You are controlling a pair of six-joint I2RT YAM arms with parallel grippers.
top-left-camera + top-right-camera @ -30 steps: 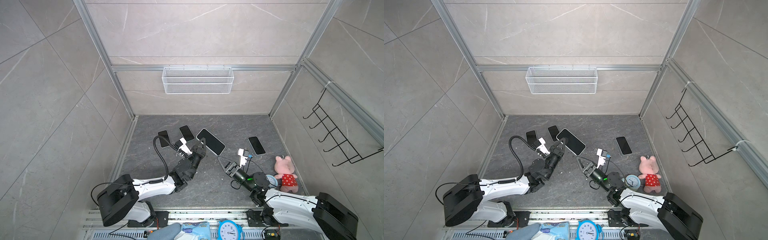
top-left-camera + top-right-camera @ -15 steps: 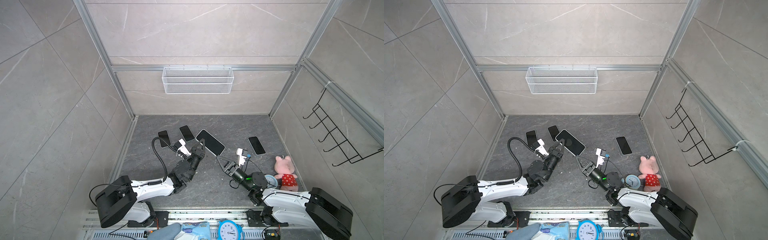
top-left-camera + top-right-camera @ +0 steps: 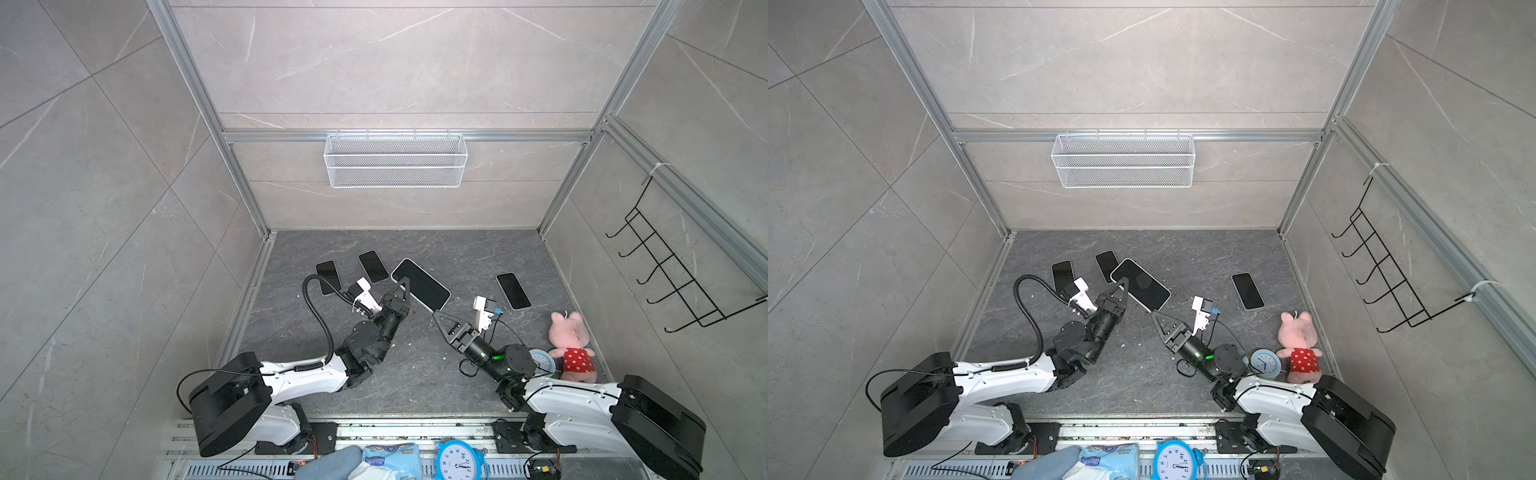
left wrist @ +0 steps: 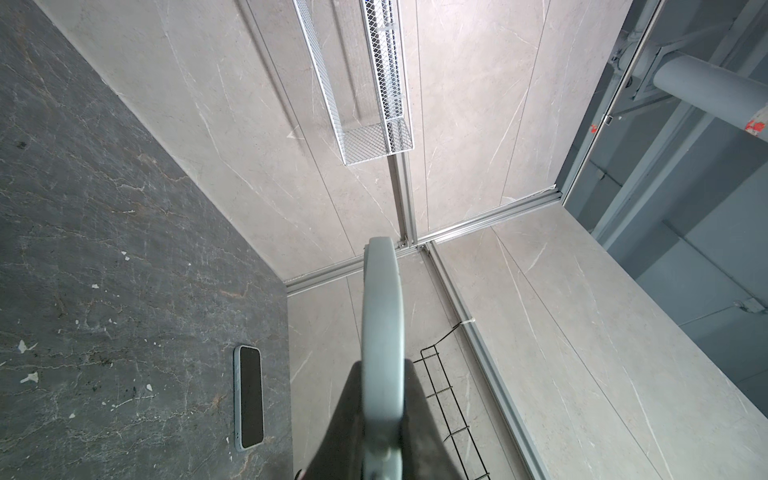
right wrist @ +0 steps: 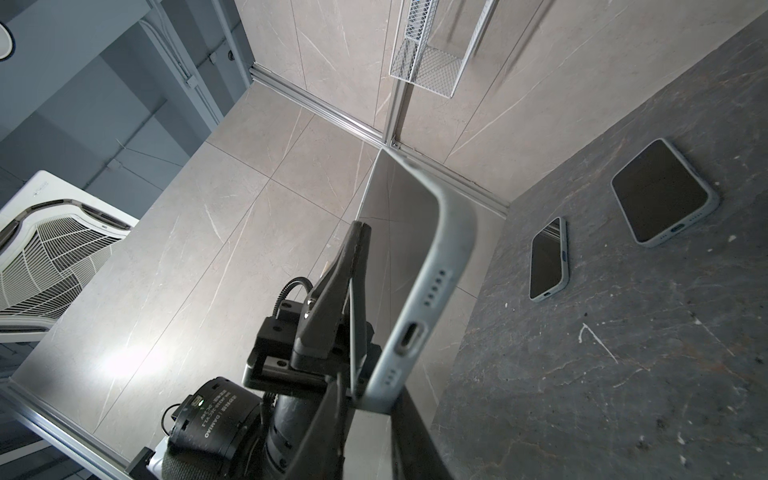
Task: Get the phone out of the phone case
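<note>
Phone (image 3: pixel 420 284) is seated in the pale grey phone case (image 5: pixel 440 249), held up off the table (image 3: pixel 415 374). Left hand (image 3: pixel 401 289) is clamped on the case's far-left end. Long axis runs far-left to near-right, black screen up. The port end points at the right hand (image 3: pixel 437 316), which seems pinched on that corner.

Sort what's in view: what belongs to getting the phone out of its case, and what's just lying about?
In play: cased phone, left gripper clamping it, right gripper at its corner.
Lying about: three other phones, plush pig, small clock, wire basket, hook rack.
</note>
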